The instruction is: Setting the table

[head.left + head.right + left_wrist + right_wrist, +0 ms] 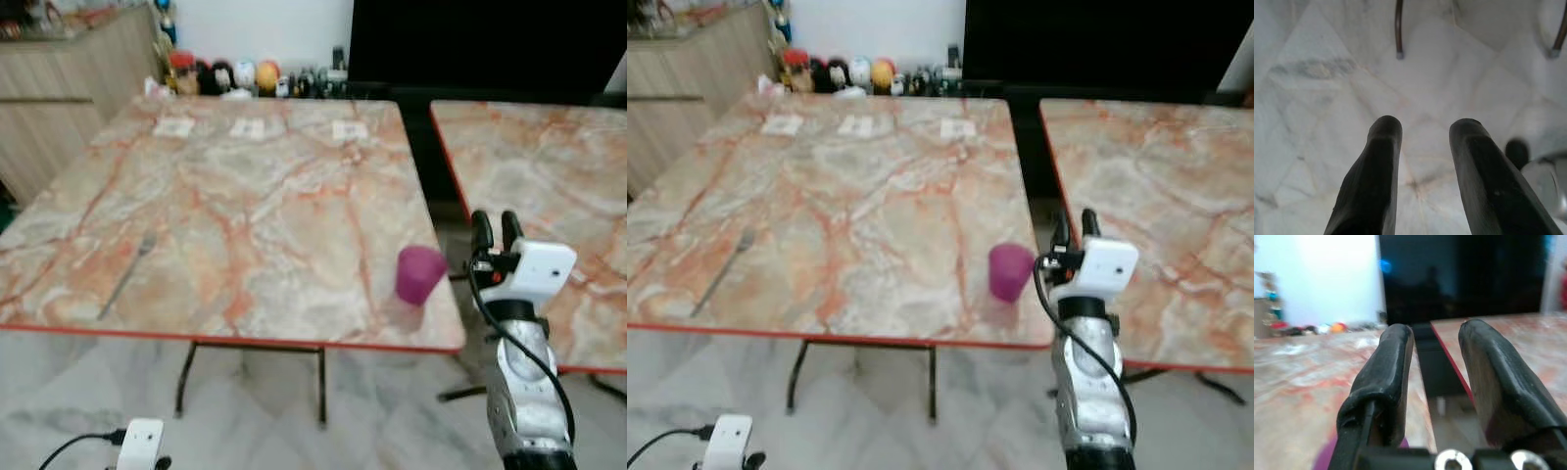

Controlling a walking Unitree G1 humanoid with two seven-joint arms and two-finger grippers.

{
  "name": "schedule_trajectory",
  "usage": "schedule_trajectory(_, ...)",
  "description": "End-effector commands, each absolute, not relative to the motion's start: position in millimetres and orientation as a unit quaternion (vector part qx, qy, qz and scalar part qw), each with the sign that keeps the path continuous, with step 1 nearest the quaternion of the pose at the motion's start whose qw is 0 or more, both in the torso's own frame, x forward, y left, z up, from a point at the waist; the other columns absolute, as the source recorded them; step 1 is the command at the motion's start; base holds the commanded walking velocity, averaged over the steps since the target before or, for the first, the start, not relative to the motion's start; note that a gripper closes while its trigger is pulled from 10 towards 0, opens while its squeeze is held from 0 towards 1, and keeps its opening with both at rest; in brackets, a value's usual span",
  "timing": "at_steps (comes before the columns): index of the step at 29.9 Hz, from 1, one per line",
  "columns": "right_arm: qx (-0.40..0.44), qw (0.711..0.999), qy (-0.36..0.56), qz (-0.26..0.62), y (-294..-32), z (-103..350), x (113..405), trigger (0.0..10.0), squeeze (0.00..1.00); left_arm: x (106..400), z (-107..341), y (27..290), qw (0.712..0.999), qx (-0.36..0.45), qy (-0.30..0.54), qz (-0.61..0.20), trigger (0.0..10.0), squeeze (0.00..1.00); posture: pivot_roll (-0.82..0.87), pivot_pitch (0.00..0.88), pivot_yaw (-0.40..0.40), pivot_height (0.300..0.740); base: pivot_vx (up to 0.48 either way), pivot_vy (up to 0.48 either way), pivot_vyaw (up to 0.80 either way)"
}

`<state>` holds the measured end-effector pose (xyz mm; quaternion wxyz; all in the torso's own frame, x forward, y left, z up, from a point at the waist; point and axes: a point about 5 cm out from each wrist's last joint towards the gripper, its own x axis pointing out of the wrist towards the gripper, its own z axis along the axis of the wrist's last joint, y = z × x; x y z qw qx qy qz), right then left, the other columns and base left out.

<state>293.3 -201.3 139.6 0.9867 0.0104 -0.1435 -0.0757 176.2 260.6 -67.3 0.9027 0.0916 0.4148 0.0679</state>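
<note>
A purple cup (419,273) stands near the front right corner of the marble table (245,186). A silver fork (127,276) lies near the table's front left edge. My right gripper (497,229) is raised just right of the cup, over the gap between the two tables, open with nothing between its fingers (1386,377); the cup's rim (1327,458) shows low in the right wrist view. My left gripper (1425,129) hangs low over the floor, open and empty.
A second marble table (549,166) stands to the right across a narrow gap. Three white cards (252,128) lie along the far edge of the near table. Small toys and bottles (245,76) line the back wall. A wooden cabinet (59,98) is at far left.
</note>
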Motion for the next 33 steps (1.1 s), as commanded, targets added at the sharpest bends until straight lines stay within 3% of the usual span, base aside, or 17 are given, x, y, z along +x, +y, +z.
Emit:
schedule_trajectory(1, 0.017, 0.985, -0.158, -0.066, -195.8, 148.4, 296.8, 10.0, 1.00, 174.5, -65.8, 267.3, 0.902, 0.095, 0.415, 0.074, 10.0, 0.00, 0.14, 0.000, -0.018, 0.740, 0.000, 0.480, 0.00)
schedule_trajectory(2, 0.015, 0.985, -0.157, -0.064, -194.8, 148.2, 296.9, 10.0, 1.00, 173.6, -66.0, 268.0, 0.902, 0.094, 0.415, 0.075, 10.0, 0.00, 0.14, 0.000, -0.018, 0.740, 0.000, 0.480, 0.00)
schedule_trajectory(3, 0.014, 0.986, -0.156, -0.063, -194.1, 148.1, 296.8, 10.0, 0.81, 173.1, -66.1, 268.4, 0.901, 0.094, 0.416, 0.076, 10.0, 0.00, 0.14, 0.000, -0.018, 0.740, 0.000, 0.480, 0.00)
schedule_trajectory(4, 0.014, 0.986, -0.154, -0.062, -193.8, 147.5, 296.6, 10.0, 0.00, 171.7, -66.6, 268.9, 0.901, 0.093, 0.418, 0.077, 10.0, 0.00, 0.15, 0.000, -0.020, 0.740, 0.000, 0.480, 0.00)
schedule_trajectory(33, 0.022, 0.988, -0.141, -0.061, -190.5, 141.2, 297.8, 10.0, 0.00, 174.2, -65.6, 268.7, 0.901, 0.094, 0.415, 0.081, 10.0, 0.00, 0.16, 0.000, -0.014, 0.740, 0.000, 0.480, 0.00)
